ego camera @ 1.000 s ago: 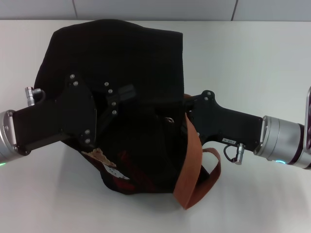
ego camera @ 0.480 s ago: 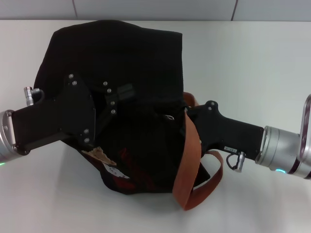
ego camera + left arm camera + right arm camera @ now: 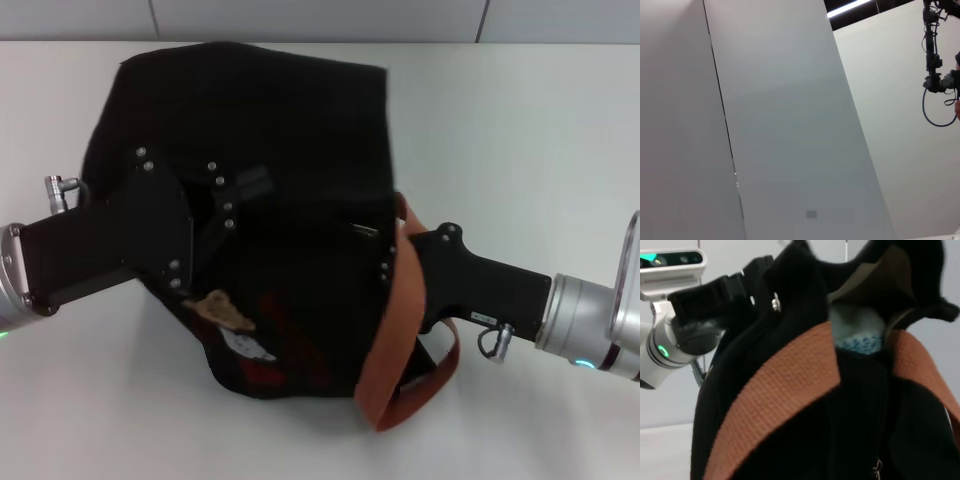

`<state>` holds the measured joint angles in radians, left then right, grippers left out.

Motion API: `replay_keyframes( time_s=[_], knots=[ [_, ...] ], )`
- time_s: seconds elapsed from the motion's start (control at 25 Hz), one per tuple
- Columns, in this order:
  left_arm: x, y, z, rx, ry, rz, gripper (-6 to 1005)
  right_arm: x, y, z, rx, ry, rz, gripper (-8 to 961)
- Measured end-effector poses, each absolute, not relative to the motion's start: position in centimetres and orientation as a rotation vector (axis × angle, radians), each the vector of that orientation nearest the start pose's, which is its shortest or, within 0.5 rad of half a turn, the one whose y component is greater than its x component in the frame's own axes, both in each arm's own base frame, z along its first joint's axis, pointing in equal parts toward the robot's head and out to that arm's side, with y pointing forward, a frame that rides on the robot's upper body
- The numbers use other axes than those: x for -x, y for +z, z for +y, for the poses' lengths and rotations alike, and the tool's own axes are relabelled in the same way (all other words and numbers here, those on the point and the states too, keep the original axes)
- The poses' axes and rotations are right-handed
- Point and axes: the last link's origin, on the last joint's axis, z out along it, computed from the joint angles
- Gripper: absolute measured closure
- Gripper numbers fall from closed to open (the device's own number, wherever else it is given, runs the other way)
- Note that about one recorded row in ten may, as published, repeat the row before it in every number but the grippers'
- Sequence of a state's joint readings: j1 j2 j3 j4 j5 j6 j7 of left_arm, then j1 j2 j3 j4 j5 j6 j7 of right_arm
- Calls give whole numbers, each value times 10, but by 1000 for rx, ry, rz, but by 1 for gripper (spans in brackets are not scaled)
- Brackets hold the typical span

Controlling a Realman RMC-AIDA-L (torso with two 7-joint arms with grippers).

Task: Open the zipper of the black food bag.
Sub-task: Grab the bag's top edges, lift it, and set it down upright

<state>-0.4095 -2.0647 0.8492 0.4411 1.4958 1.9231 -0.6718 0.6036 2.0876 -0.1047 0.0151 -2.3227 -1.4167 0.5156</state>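
The black food bag [image 3: 280, 130] lies in the middle of the white table, with a bear patch [image 3: 222, 310] on its near side and an orange-brown strap [image 3: 388, 335] hanging at the right. My left gripper [image 3: 250, 190] reaches in from the left and is shut on the fabric of the bag's top. My right gripper [image 3: 386, 262] comes in from the right against the bag's side, under the strap. A small silver pull tab [image 3: 365, 230] shows just beyond its tip. In the right wrist view the zipper [image 3: 884, 405] runs down between two straps, and pale contents [image 3: 857, 327] show in a gap at the top.
The white table [image 3: 520, 130] extends around the bag on all sides. A grey wall [image 3: 320, 18] rises behind it. The left arm [image 3: 670, 340] with its green light shows beyond the bag in the right wrist view. The left wrist view shows wall panels [image 3: 790, 125] and, at the top right, a dark robot arm.
My right gripper has moved down and a little to the right. The bag has shifted and turned to the right with it, and the silver tab moved right. The left gripper barely moved.
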Motion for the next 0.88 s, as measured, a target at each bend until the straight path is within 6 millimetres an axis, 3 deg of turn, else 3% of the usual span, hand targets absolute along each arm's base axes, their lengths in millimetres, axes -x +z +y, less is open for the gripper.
replay_keyframes(
  time_s=[0.64,0.88],
  knots=[
    [258,18,266,2354,-1249,85,973,-254,-93,284,2587,912,229,955],
    [273,20,263,2333,-1173,16,972,-254,-93,284,2587,918,228,954]
  ],
)
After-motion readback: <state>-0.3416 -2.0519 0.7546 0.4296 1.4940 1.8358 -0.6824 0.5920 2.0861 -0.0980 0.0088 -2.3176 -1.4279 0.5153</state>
